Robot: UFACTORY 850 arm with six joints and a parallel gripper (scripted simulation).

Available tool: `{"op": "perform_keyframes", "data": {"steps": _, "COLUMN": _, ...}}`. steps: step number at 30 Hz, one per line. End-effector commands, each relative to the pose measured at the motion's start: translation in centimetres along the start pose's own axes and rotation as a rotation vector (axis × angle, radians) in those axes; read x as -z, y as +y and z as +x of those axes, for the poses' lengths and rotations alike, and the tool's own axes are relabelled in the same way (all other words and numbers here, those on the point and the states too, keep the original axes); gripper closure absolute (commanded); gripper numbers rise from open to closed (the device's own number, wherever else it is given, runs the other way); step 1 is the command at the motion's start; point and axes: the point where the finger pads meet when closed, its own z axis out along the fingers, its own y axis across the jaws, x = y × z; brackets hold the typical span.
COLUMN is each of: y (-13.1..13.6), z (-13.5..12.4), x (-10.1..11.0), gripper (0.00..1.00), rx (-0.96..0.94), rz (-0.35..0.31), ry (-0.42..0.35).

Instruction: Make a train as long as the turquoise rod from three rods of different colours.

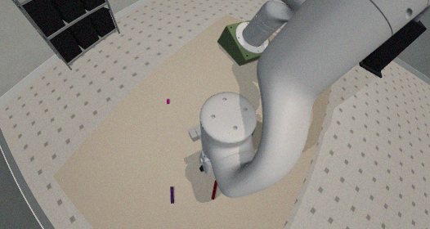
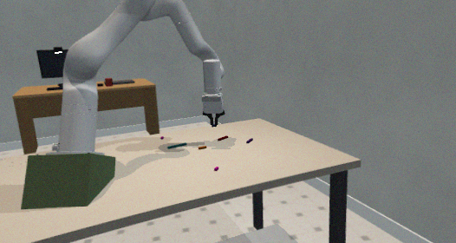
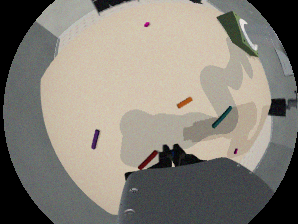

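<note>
My gripper [image 1: 202,168] [image 2: 213,125] [image 3: 169,152] hangs above the table, fingers nearly together. A small blue rod [image 3: 173,154] shows between the tips in the wrist view. The red rod [image 1: 214,190] [image 2: 223,138] [image 3: 148,160] and purple rod [image 1: 172,195] [image 2: 250,141] [image 3: 95,139] lie apart. The turquoise rod [image 2: 177,146] [image 3: 222,117] and orange rod [image 2: 202,147] [image 3: 184,102] lie nearer the base. One magenta rod [image 1: 167,101] [image 2: 216,168] [image 3: 146,24] lies alone; another magenta rod [image 2: 162,137] [image 3: 236,151] lies beyond the turquoise one. The arm hides several rods in the top view.
The green base block [image 1: 233,44] [image 2: 65,181] [image 3: 235,35] carries the arm. The table edge [image 2: 260,188] runs along the near side. A brown desk [image 2: 130,98] with a monitor stands behind. A rack with black bins [image 1: 79,21] stands on the floor.
</note>
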Motion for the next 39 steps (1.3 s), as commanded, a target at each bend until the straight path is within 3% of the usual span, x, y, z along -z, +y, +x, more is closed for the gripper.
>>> {"op": "perform_keyframes", "data": {"steps": 1, "y": 3.7, "z": -1.8, "x": 0.1, "gripper": 0.96, "rx": 0.036, "rz": 0.005, "ry": -0.007}}
{"op": "perform_keyframes", "data": {"steps": 5, "y": 6.9, "z": -2.8, "x": 0.0, "gripper": 0.96, "rx": 0.066, "rz": 0.005, "ry": -0.007}}
{"op": "perform_keyframes", "data": {"steps": 7, "y": 6.9, "z": -2.8, "x": 0.0, "gripper": 0.96, "rx": 0.066, "rz": 0.005, "ry": -0.007}}
{"op": "perform_keyframes", "data": {"steps": 8, "y": 9.3, "z": -3.3, "x": 0.1, "gripper": 0.96, "rx": 0.088, "rz": 0.005, "ry": -0.006}}
{"op": "perform_keyframes", "data": {"steps": 16, "y": 15.4, "z": -4.0, "x": 0.2, "gripper": 0.96, "rx": 0.144, "rz": 0.004, "ry": 0.000}}
{"op": "perform_keyframes", "data": {"steps": 22, "y": 20.2, "z": -3.7, "x": 0.5, "gripper": 0.96, "rx": 0.190, "rz": 0.004, "ry": 0.007}}
{"op": "perform_keyframes", "data": {"steps": 24, "y": 20.2, "z": -3.7, "x": 0.5, "gripper": 0.96, "rx": 0.190, "rz": 0.004, "ry": 0.007}}
{"op": "perform_keyframes", "data": {"steps": 25, "y": 22.6, "z": -3.3, "x": 0.6, "gripper": 0.96, "rx": 0.213, "rz": 0.004, "ry": 0.012}}
{"op": "perform_keyframes", "data": {"steps": 30, "y": 26.1, "z": -2.4, "x": 0.9, "gripper": 0.96, "rx": 0.249, "rz": 0.004, "ry": 0.020}}
{"op": "perform_keyframes", "data": {"steps": 39, "y": 26.5, "z": -2.3, "x": 1.0, "gripper": 0.96, "rx": 0.253, "rz": 0.004, "ry": 0.022}}
